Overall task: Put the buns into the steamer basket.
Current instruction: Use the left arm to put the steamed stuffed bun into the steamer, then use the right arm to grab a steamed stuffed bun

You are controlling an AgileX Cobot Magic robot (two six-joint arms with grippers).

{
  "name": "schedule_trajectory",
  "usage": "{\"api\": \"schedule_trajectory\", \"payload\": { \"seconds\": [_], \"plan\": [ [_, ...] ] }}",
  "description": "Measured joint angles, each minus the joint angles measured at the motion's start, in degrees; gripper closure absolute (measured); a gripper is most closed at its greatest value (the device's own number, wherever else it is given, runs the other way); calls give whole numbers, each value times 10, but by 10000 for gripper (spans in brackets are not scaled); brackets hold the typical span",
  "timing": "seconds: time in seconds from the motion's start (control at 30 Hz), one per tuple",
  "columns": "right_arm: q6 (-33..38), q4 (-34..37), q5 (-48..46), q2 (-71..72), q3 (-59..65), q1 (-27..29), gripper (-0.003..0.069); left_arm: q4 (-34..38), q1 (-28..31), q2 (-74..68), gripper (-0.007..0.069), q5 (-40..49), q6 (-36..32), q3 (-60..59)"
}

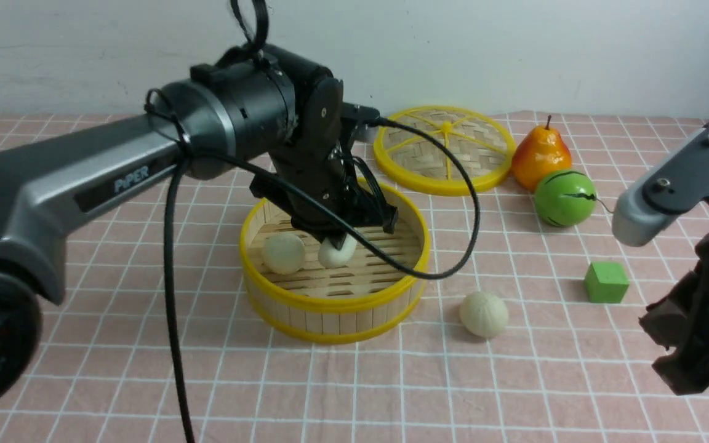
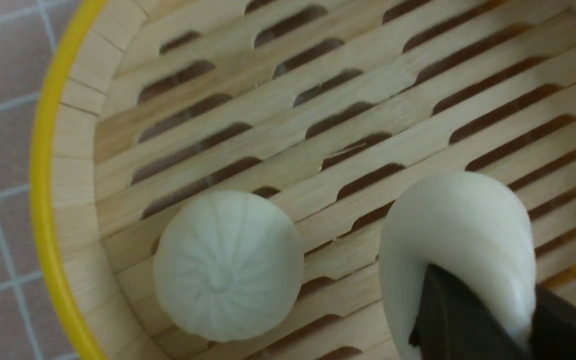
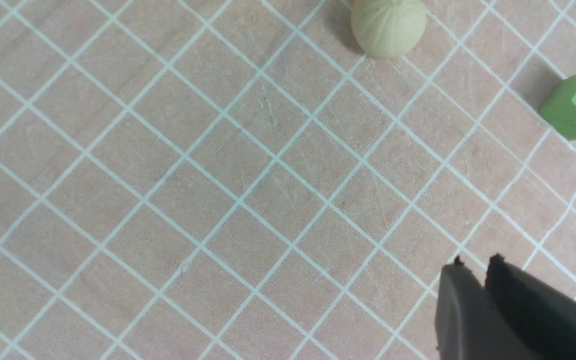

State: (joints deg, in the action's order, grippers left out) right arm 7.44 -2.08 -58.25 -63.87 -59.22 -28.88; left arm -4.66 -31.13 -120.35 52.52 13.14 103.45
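One bun (image 1: 484,314) outside steamer basket (image 1: 330,321), green cube (image 1: 605,282) nearby

The worktop (image 1: 514,381) is covered by a pink cloth (image 1: 114,369) ruled with thin white lines into squares, and it runs back to a pale wall. A round steamer basket (image 1: 330,304) with yellow rims and upright slat walls stands on it left of centre. Behind the basket and to its right, a flat woven lid (image 1: 444,151) with a yellow rim and spokes lies apart from it. Just right of the lid stands an orange-yellow pear (image 1: 541,157), with a green striped ball (image 1: 565,198) just in front of it. A green cube (image 1: 605,282) sits nearer, on the right. One cream-white bun (image 1: 484,314) rests on the cloth near the basket's right side, not touching it.
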Motion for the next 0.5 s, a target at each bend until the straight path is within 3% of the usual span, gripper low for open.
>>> {"api": "schedule_trajectory", "payload": {
  "seconds": [0.07,0.1,0.13,0.33,0.4,0.5],
  "plan": [
    [0,0,-1,0,0,0,580,1,0,-24,449,-2,0,0],
    [0,0,-1,0,0,0,580,1,0,-25,449,-2,0,0],
    [0,0,-1,0,0,0,580,1,0,-33,366,-7,1,0],
    [-52,-12,29,-1,0,23,579,4,0,-37,77,7,1,27],
    [-64,-10,45,-2,0,55,579,4,0,-34,26,38,1,53],
    [-64,21,55,-16,-8,105,579,4,0,-15,8,90,1,94]
  ]
}}
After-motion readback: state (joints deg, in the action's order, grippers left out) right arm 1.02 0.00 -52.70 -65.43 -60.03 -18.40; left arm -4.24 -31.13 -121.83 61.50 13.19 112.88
